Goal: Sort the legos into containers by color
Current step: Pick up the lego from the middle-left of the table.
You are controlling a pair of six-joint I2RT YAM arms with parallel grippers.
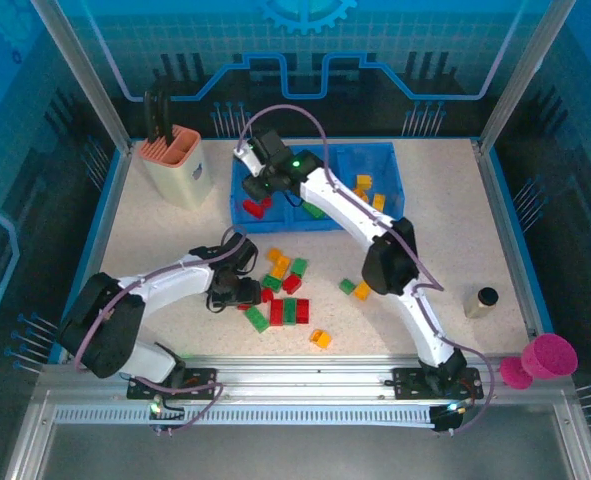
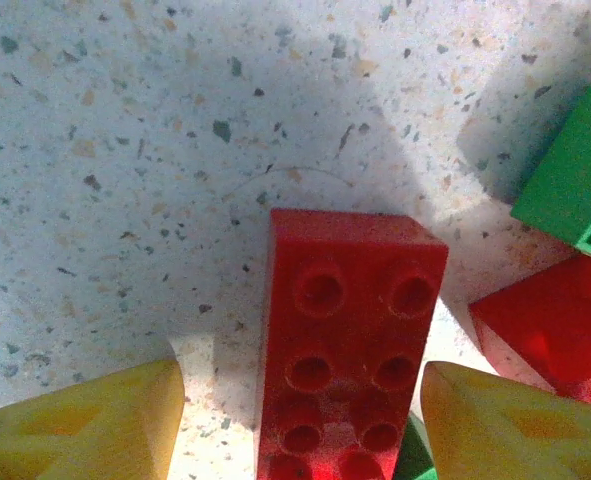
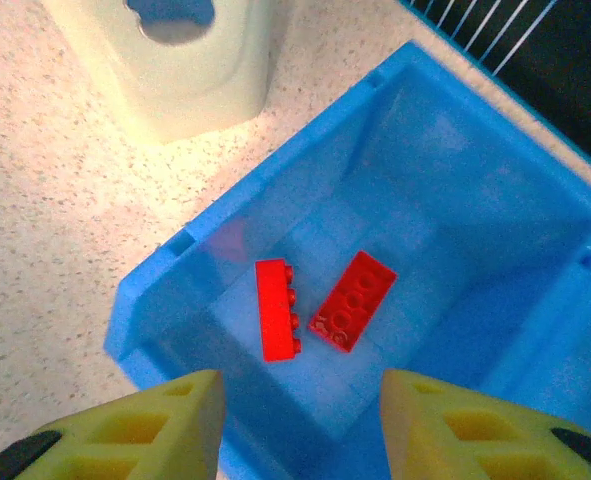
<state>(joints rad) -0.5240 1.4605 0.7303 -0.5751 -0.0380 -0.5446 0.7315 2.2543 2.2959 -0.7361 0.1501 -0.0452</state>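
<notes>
Progress looks to be well short of halfway, going by how the legos lie. The blue tray point(image 1: 387, 150) at the far side of the table point(image 1: 155, 240) already holds a share of each colour. Its left compartment point(image 3: 455, 180) has two red bricks, one lying on its side point(image 3: 278, 310) and one flat with its hollow underside up point(image 3: 353, 300). The top view shows at least one green brick point(image 1: 315, 210) in the middle compartment, though the arm hides much of that space. A few orange-yellow bricks point(image 1: 365, 185) sit in the right compartment. Your right gripper point(image 3: 300, 390) hangs above the left compartment with its jaws apart and nothing between them, so it carries no load. What is left is the loose pile point(image 1: 285, 295) near the middle of the table, about a dozen pieces in all three colours. A green brick and an orange one point(image 1: 354, 289) lie a little apart to its right, and one orange brick point(image 1: 320, 338) lies nearer you. Your left gripper point(image 2: 300, 385) is down at the pile's left edge, jaws open and straddling a long red brick point(image 2: 350, 300) flat on the table. The left finger point(image 2: 85, 430) stands clear of it. The right finger point(image 2: 515, 420) is at its edge, and I cannot tell whether it touches. Nothing is clamped yet. That brick looks like your next one for the left compartment, so mind the red point(image 2: 555, 330) and green point(image 2: 575, 170) neighbours just beside it.
</notes>
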